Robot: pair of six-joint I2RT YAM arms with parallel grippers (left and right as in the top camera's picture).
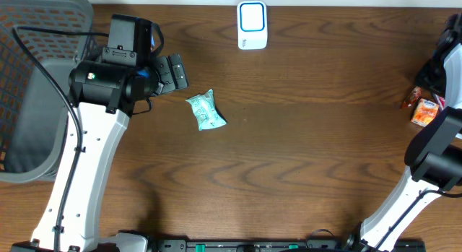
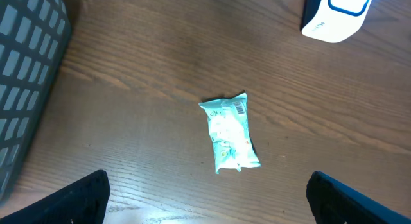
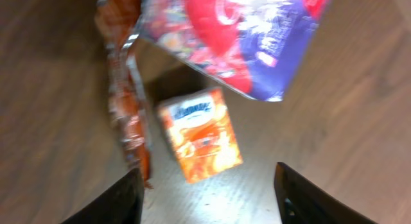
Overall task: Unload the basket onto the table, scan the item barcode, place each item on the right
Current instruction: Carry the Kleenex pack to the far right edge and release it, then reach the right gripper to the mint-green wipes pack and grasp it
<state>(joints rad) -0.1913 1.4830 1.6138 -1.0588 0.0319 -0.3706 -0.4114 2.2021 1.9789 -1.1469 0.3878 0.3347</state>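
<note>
Fingers first: the left gripper (image 2: pixel 207 179) has its two dark fingers (image 2: pixel 83 198) spread fully wide, gripping nothing, only the brown wooden table (image 2: pixel 128 121) between them. Just ahead of them, at 12 o'clock in the left wrist view, lies the small pale-green plastic packet (image 2: pixel 230 133), flat on the wood, a barcode showing at its 1 o'clock end. From overhead that packet sits at 4 o'clock from the left gripper, near it but apart. Further out, at 1 o'clock from the packet, stands the white scanner with a blue-ringed window (image 1: pixel 253 24). At the table's 9 o'clock is the grey mesh basket (image 1: pixel 36 86).

Over to the right gripper (image 3: pixel 207 176): black fingers (image 3: pixel 109 201) parted, clamping nothing. Beyond the tips at 12 o'clock lies an orange cardboard carton (image 3: pixel 200 134); a crinkled orange wrapper (image 3: pixel 125 102) is at 10 o'clock, a red-and-purple snack bag (image 3: pixel 237 31) past it.
</note>
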